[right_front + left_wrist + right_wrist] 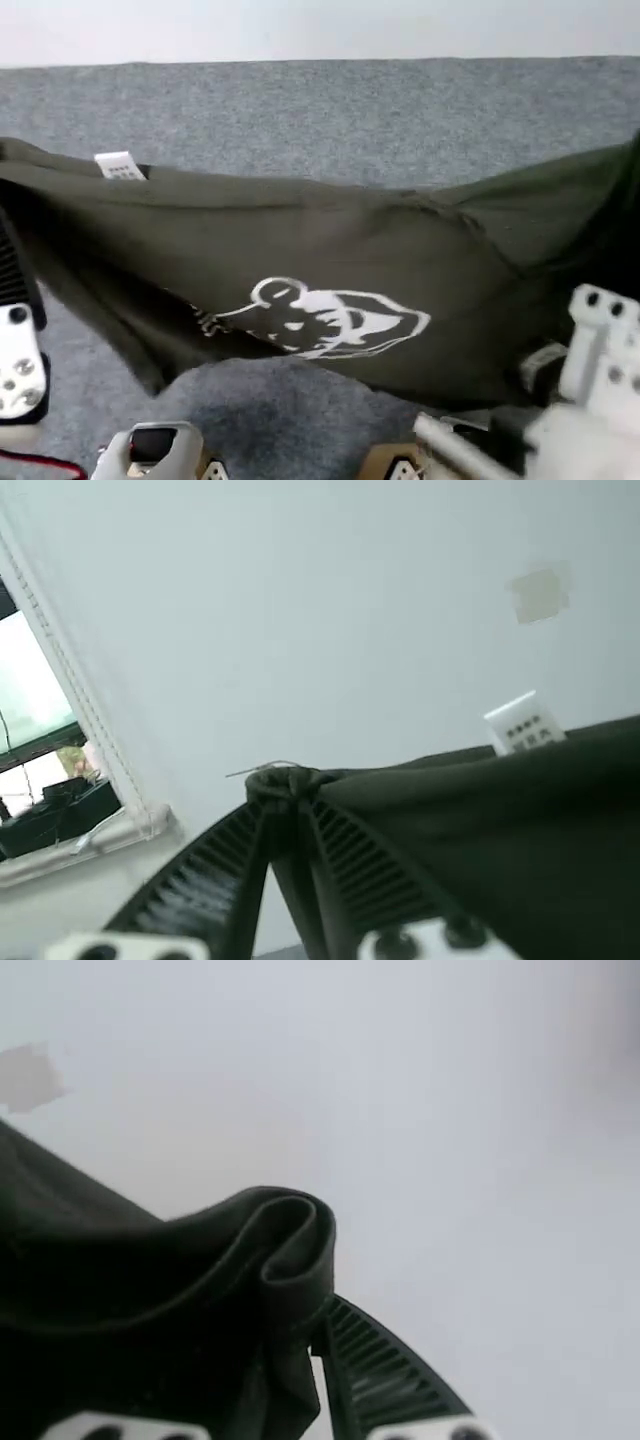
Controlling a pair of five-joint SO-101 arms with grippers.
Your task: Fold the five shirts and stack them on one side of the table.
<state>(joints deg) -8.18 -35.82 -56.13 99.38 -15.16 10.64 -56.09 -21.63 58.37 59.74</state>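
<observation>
The dark shirt (330, 245) hangs stretched sideways between left hand (286, 788) and right hand (303, 1312).

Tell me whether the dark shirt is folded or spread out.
Spread out, unfolded: the shirt hangs stretched between the left hand and the right hand, each pinching an edge, above the table.

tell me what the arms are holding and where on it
One dark green shirt, stretched between the arms. The left tool pinches a bunched edge near the white label; the right tool grips a fold at the other end.
</observation>
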